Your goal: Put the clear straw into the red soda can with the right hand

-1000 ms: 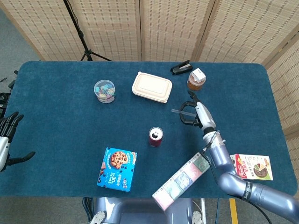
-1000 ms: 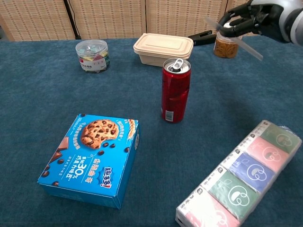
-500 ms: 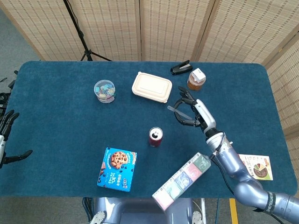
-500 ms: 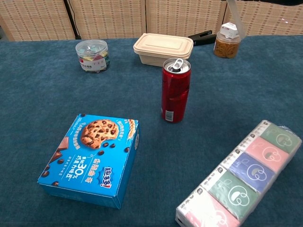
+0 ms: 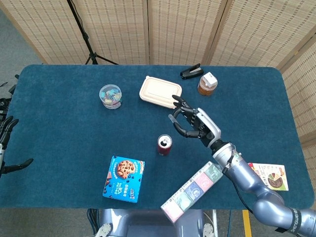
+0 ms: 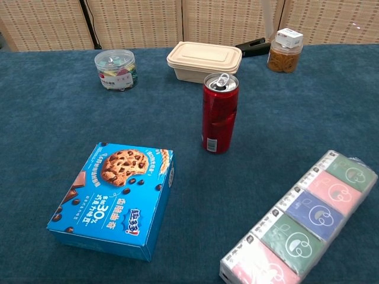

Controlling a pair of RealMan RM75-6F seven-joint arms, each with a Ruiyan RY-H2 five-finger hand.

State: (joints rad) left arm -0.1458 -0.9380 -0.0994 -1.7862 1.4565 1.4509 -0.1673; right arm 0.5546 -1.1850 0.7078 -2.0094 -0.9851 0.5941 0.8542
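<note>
**Straw in transit; insertion not yet begun**

The right hand hangs above the blue-covered table, just up and to the right of the red soda can in the head view. Its fingers are curled together around a thin pale object at the fingertips, taken to be the clear straw. The straw is faint against the cloth, and its full length and tilt cannot be made out. The chest view shows the straw at its top edge but not the hand, so the grip cannot be cross-checked.

The can stands upright, tab end up and opening exposed, with bare cloth on all sides. It lies below and left of the hand, near but apart. The tan lidded food box sits beyond the hand, close to the fingertips in the picture.

The left hand is at the left table edge, well apart from the work. Its fingers are spread and it holds nothing.

Judgement: the step in hand is the carry toward the can. The next move calls for bringing the straw's lower end over the small opening beside the tab, turning the straw near upright, then lowering it in. The opening is narrow, so alignment is the main risk. A tip landing on the lid may slide off or tip the can.
</note>
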